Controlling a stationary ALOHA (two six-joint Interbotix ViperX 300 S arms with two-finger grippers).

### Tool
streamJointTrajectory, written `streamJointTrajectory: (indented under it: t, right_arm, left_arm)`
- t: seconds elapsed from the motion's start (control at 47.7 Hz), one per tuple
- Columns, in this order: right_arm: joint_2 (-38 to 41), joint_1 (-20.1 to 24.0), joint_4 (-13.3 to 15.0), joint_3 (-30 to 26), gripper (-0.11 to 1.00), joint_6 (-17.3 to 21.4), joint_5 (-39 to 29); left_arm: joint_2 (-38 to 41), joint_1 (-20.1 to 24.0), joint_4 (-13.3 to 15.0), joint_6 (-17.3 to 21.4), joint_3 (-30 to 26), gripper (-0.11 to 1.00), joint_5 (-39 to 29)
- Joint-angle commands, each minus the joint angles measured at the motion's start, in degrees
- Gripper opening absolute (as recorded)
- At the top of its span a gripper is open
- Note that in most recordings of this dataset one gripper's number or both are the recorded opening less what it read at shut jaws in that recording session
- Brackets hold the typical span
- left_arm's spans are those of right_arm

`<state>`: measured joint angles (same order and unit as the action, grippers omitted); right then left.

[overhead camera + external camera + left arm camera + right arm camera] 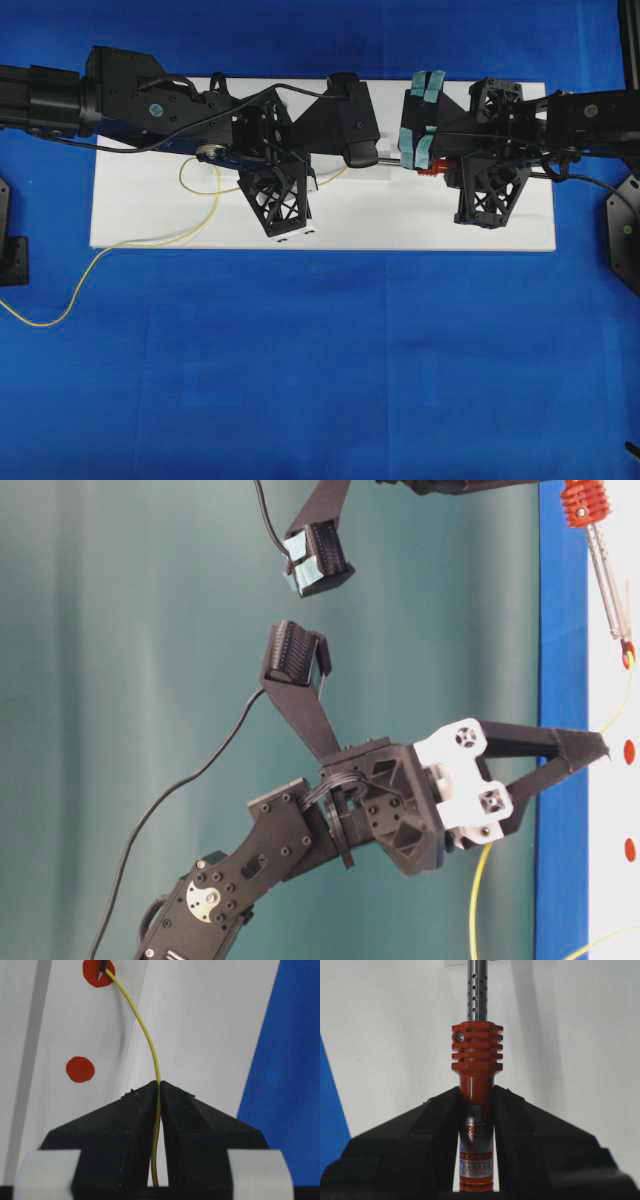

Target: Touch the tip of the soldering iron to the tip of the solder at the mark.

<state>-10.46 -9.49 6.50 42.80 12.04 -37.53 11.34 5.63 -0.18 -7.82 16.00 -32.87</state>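
Closest to us in the left wrist view, the left claw [159, 1091] is pinching the solder [150, 1045] between its black fingers [125, 1120], pressed tight together with only the wire between them. We are watching that yellow wire arching up and away from the fingertips to a red mark [98, 972] on the white board [210, 1020], where its free end is meeting a dark pointed tip. A second red mark [80, 1069] is sitting nearer, to the left of the wire and apart from it.

Moving rightward in the overhead view, we are seeing the solder's slack looping over the board's left part and trailing off onto the blue counter [320, 380].

Further right, the right claw [476, 1105] is gripping the soldering iron [476, 1055] by its red-orange handle, fingers clamped against both sides. Its perforated silver shaft is pointing away over the white board. In the table-level view the shaft is running down to the mark, where a bit of yellow is showing at its tip.
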Motion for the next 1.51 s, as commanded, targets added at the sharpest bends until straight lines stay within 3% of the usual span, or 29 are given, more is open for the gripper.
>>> streamJointTrajectory:
  t: [0.0, 1.487]
  right_arm:
    - [-0.4, 0.1, 0.2, -1.3, 0.06, 0.0, 0.4]
    - [-0.4, 0.0, 0.2, -1.1, 0.06, 0.1, 0.4]
  left_arm:
    - [-1.1, 0.3, -0.1, 0.0, -0.6, 0.02, 0.4]
    - [-1.2, 0.3, -0.1, -0.2, -0.7, 0.02, -1.7]
